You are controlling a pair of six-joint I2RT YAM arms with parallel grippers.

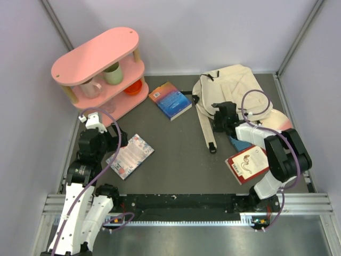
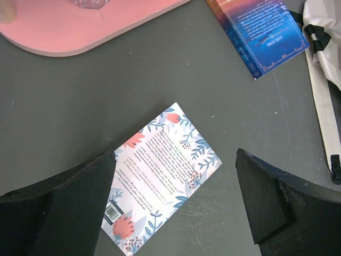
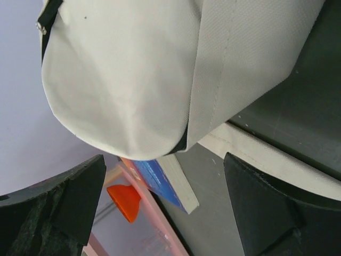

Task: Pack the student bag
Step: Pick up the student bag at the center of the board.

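Note:
The student bag (image 1: pixel 234 85), a cream canvas backpack, lies at the back right with its long straps (image 1: pixel 205 120) trailing toward the front. My right gripper (image 1: pixel 221 114) is open at the bag's left side, low over the straps. In the right wrist view the bag (image 3: pixel 133 80) bulges just ahead of the right gripper (image 3: pixel 164 160), with nothing between the fingers. A floral book (image 1: pixel 130 155) lies flat at the front left. My left gripper (image 1: pixel 110 141) hovers open above the floral book (image 2: pixel 165 176), the left gripper (image 2: pixel 176 154) straddling its corner without touching.
A blue book (image 1: pixel 169 100) lies mid-table beside the bag. A red-and-white book (image 1: pixel 248 164) rests by the right arm's base. A pink three-tier shelf (image 1: pixel 98 58) at the back left holds a green mug (image 1: pixel 113 73), a pink mug (image 1: pixel 90 88) and an orange bowl (image 1: pixel 133 87).

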